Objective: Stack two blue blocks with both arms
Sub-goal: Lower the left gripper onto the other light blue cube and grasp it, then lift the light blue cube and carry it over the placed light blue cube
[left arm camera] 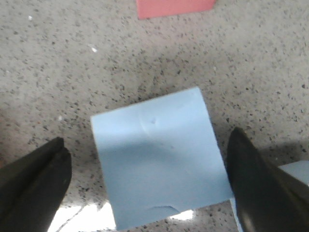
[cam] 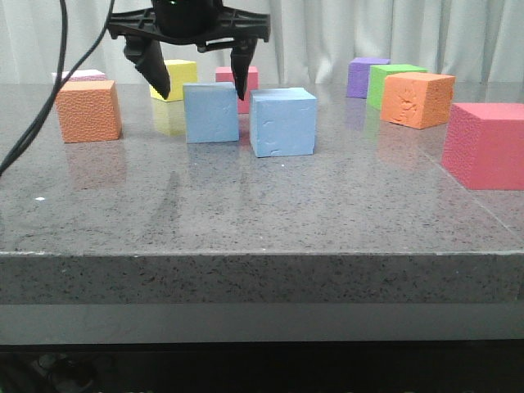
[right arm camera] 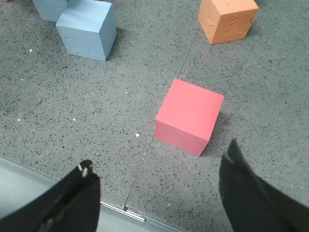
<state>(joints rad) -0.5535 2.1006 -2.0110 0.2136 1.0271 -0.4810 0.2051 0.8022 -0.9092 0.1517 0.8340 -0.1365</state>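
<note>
Ten or so foam cubes are spread over a grey speckled table [cam: 262, 213], which fills most of the front view. Largest in that view is the pink cube [cam: 485, 146] at the right edge, with an orange cube [cam: 417, 99], a green cube [cam: 391, 83] and a purple cube [cam: 365, 76] behind it. At the left stands another orange cube [cam: 88, 110], and a yellow cube [cam: 177, 79] is seen further back.

Near the middle the two blue blocks are found on the table, neither yet lifted: the left blue block [cam: 211, 112] and the right blue block [cam: 282, 122], just beside each other, though whether they touch cannot be told from this angle.

The left gripper [cam: 201, 87] is held over the left blue block, its fingers spread wide and straddling it; in the left wrist view the block [left arm camera: 159, 157] lies between the two open fingers [left arm camera: 36, 181], with a gap seen on each side. The right gripper [right arm camera: 159, 193] is likewise open and holds nothing, well apart from the blocks, above a pink cube [right arm camera: 189, 116] near the table's front edge.

The step in hand is judged to be the approach to the first block. Next, a further descent and a closing of the fingers on its sides would be called for before lifting.
</note>
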